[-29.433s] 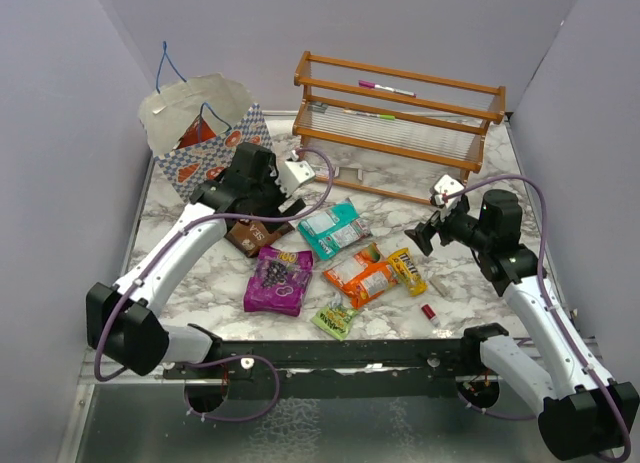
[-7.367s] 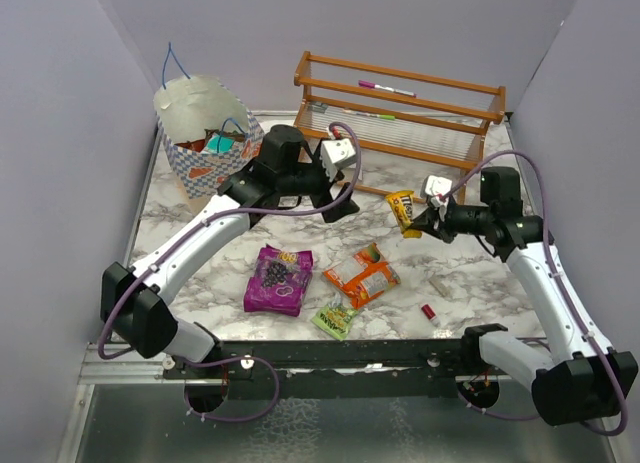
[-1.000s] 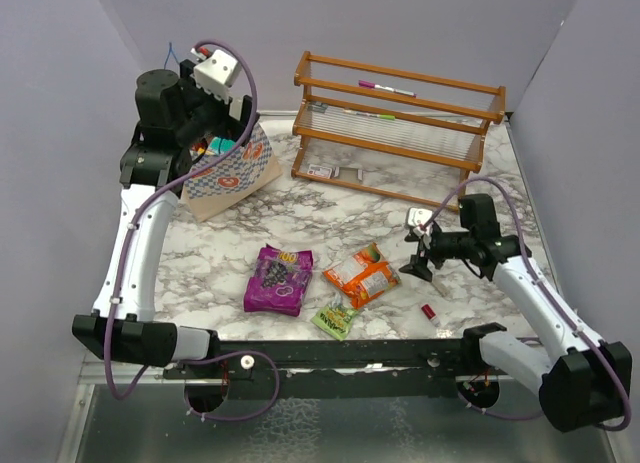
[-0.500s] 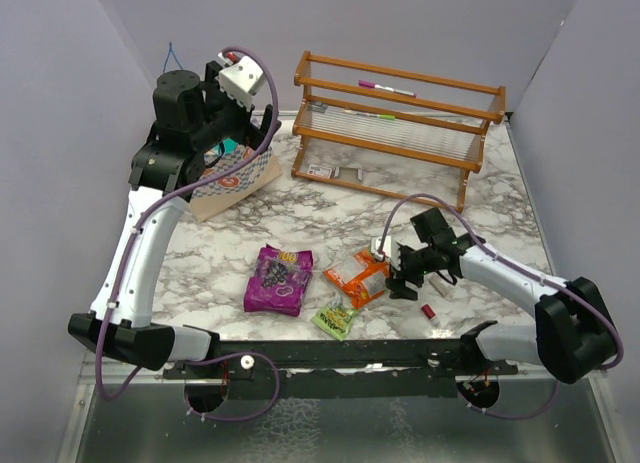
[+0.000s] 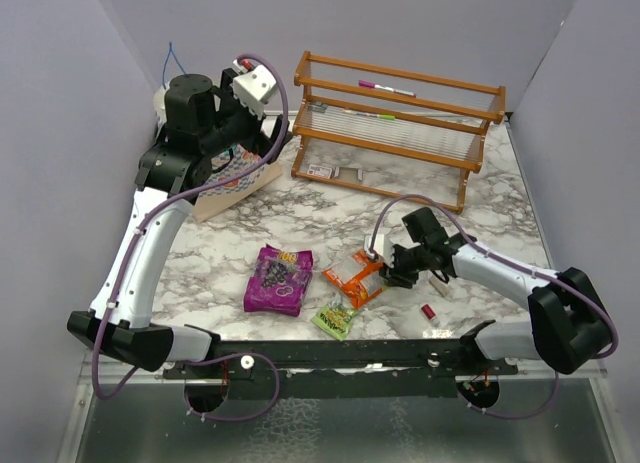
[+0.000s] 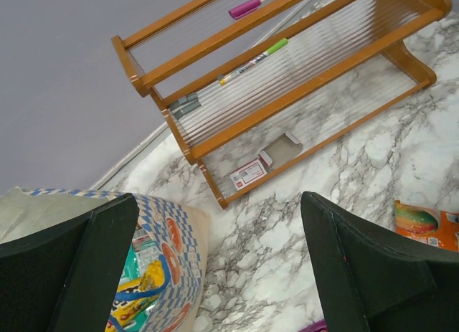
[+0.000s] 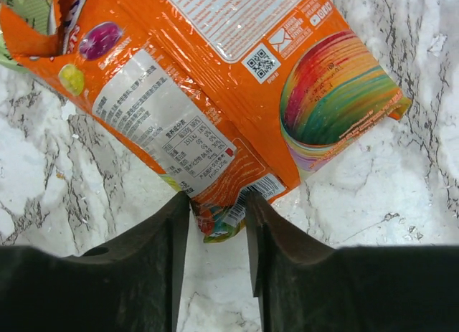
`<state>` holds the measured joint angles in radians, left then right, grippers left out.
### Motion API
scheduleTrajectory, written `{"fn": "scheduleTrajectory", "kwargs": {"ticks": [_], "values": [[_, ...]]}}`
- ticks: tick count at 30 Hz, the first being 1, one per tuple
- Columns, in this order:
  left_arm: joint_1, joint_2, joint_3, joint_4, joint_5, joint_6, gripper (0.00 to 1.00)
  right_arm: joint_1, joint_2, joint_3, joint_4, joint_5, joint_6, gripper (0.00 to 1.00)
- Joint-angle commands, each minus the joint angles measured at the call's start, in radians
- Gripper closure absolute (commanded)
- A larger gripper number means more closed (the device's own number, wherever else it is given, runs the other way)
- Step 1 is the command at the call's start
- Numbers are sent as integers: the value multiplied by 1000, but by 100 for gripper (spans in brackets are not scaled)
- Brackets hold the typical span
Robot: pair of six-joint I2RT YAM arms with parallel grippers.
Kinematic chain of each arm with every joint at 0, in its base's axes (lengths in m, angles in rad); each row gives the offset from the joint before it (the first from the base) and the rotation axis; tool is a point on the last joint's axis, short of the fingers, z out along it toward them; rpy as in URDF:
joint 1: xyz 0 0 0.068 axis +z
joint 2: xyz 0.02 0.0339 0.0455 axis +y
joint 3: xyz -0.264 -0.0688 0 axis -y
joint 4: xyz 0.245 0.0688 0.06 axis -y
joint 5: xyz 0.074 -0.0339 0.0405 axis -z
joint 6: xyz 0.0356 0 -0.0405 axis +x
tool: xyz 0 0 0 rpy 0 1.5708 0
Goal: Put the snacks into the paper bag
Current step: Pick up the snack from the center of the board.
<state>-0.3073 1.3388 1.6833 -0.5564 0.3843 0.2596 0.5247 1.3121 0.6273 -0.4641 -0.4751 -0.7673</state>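
Right pincer [image 7: 216,206] is narrow, its two dark fingers [image 7: 166,235] nipping the bottom corner of the orange packet [image 7: 215,81], a flat, glossy, crinkly foil with a rainbow swirl and a white label panel; it lies on the marble surface [image 5: 300,213] near the front middle. Small light-green packet [image 5: 337,318] lies touching its near edge, and the purple packet [image 5: 279,280], flat and rectangular, lies just to the left, apart. Left pincer [image 6: 219,203] stands wide with nothing between its fingers, held high beside the paper bag [image 6: 185,235]. The bag, blue-and-white checked with orange-red motifs, stands at the far left, tilted, mouth open; teal and yellow packets [image 6: 143,278] and a blue cord show inside. Wooden rack [image 5: 400,123] with slatted shelves sits at the back, pink marker [image 6: 254,1] on top. Tiny red cylinder [image 5: 428,311] lies near the right arm.
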Motion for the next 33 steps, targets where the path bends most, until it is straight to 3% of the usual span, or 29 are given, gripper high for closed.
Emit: {"fn": "scheduleTrajectory", "kwargs": {"ticks": [1, 4, 14, 23, 27, 33], "values": [[-25, -26, -11, 3, 50, -12, 1, 8, 17, 10, 45, 66, 20, 66], [-40, -27, -19, 6, 50, -16, 1, 9, 20, 5, 48, 77, 26, 65], [-68, -22, -36, 12, 49, -9, 1, 8, -41, -27, 81, 140, 40, 42], [-100, -30, -74, 15, 36, 5, 1, 11, 43, 2, 91, 118, 37, 38], [-109, -32, -100, 28, 20, 7, 1, 11, 67, 9, 93, 104, 37, 47], [-123, -26, -124, 46, 15, -4, 1, 10, 15, 23, 73, 104, 46, 79]]}}
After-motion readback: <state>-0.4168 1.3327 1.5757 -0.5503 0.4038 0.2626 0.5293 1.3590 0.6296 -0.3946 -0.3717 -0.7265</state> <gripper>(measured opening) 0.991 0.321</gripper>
